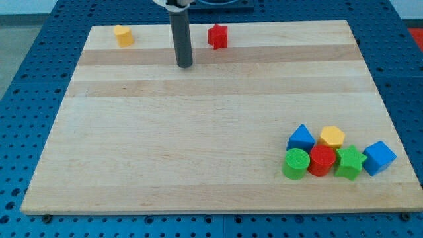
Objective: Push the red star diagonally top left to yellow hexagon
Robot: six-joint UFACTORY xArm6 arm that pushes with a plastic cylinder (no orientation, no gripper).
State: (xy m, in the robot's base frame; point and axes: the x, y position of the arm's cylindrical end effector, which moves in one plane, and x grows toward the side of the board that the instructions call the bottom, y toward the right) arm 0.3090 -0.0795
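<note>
The red star [217, 36] lies near the view's top edge of the wooden board, a little right of centre. The yellow hexagon [332, 137] sits in the cluster at the view's bottom right. My tip [184, 65] rests on the board left of and slightly below the red star, a short gap apart from it. A yellow block [123, 36] lies at the view's top left, far from the tip.
The cluster at the bottom right holds a blue block [301, 139], a green cylinder [297, 163], a red cylinder [322, 160], a green star [350, 162] and a blue cube [379, 157]. The board [198, 132] lies on a blue perforated table.
</note>
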